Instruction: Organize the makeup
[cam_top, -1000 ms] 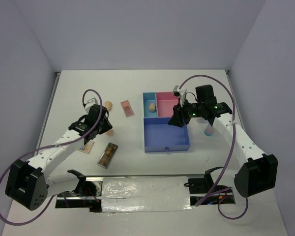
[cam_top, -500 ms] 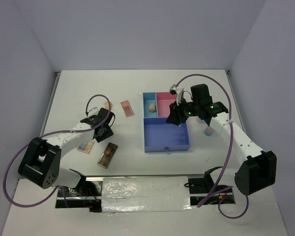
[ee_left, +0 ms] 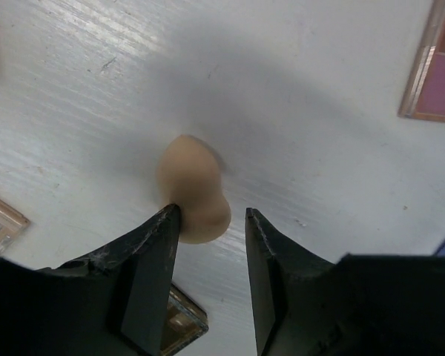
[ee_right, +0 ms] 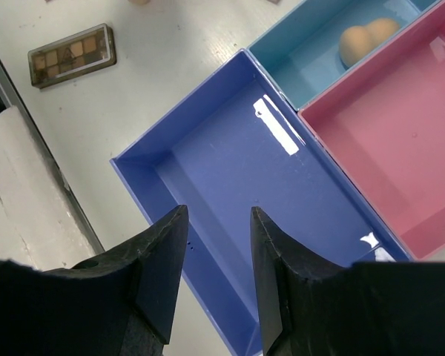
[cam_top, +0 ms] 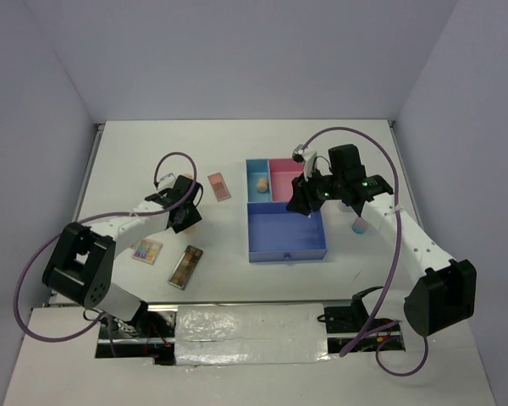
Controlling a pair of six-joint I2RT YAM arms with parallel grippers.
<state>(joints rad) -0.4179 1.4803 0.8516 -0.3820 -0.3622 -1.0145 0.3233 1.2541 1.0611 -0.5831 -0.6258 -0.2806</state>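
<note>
surface (cam_top: 152, 152): plain white, beige sponge (ee_left: 193, 189) lying on it
left hand (ee_left: 211, 213): spread around the sponge's end, not pinching yet
right hand (ee_right: 219, 215): spread, empty, over tray (ee_right: 178, 105)
tip: centre it, squeeze gently, looks squishy

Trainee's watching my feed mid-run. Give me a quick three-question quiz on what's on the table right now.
1. True or false: the right claw grips a palette.
2. Which tray compartment holds a sponge? A pink, B light blue, C dark blue.
3. How many palettes lie outside the tray?
Key: 1 false, it hangs open and empty. 2 B. 3 three: pink palette, multicolour palette, brown palette.
</note>
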